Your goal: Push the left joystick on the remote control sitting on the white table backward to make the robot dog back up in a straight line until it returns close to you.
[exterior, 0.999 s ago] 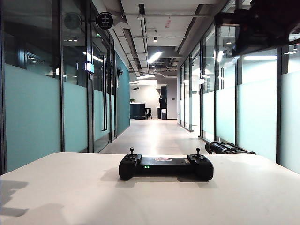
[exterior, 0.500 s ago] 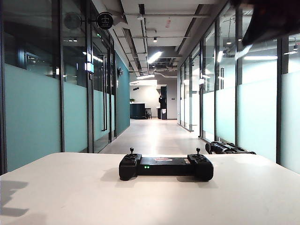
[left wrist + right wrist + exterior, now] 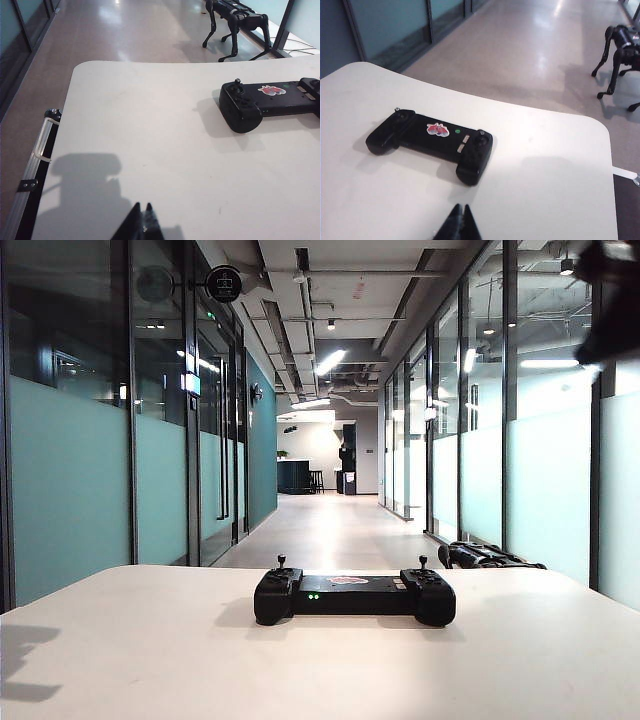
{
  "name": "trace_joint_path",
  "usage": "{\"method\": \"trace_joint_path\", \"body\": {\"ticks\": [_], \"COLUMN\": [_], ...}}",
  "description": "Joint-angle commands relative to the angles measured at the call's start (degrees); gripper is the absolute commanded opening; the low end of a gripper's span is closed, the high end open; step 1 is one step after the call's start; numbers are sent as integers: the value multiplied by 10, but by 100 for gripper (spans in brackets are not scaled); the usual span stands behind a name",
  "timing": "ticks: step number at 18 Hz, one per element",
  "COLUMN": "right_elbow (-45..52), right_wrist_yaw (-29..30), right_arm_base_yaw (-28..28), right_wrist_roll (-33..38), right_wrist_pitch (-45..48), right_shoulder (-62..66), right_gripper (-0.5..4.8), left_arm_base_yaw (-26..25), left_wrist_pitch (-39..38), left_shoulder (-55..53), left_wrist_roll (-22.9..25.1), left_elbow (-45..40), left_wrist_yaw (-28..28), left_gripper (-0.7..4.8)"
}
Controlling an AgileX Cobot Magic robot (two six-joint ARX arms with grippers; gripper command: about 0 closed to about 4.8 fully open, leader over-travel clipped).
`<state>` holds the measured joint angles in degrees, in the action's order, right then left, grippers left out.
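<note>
The black remote control [image 3: 354,595] lies flat on the white table [image 3: 150,660], green lights lit. Its left joystick [image 3: 281,561] stands upright and untouched; it also shows in the wrist views as the left joystick [image 3: 238,81] [image 3: 397,110]. The robot dog [image 3: 490,556] stands on the corridor floor just past the table's far right edge. My right gripper [image 3: 461,206] is shut and empty, hovering high on the near side of the remote control [image 3: 432,140]. Shut and empty too, my left gripper [image 3: 142,206] hangs over bare table, well apart from the remote control [image 3: 265,102].
My right arm [image 3: 610,300] is a dark blur in the exterior view's top right corner. Glass walls line the corridor on both sides. The robot dog [image 3: 235,22] [image 3: 620,50] stands beyond the table's rounded far edge. A metal rail [image 3: 40,150] runs along the table's left side.
My right arm has drawn off toward the upper right of the exterior view, now mostly out of frame. The remote control and the robot dog have not moved.
</note>
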<state>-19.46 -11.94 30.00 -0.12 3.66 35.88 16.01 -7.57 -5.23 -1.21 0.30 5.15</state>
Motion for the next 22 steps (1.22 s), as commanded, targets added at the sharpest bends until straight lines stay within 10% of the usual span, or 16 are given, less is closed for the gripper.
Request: {"method": "trace_joint_path", "body": {"ticks": [1,22], "right_elbow": [38,181], "right_wrist_yaw": [0,68], "right_arm_base_yaw": [-1,-225], "right_wrist_roll": [-2,-1], "right_wrist_pitch": [13,-52], "right_shoulder": [-58,-359], "right_gripper": [-6,-6], "left_arm_base_yaw": [-1,-1], "left_wrist_pitch": [4,4], "left_shoulder": [0,0], "left_wrist_roll": [-3,-3], "left_elbow": [2,2], "left_wrist_yaw": [-2,-2], "left_gripper": [-5,-5]}}
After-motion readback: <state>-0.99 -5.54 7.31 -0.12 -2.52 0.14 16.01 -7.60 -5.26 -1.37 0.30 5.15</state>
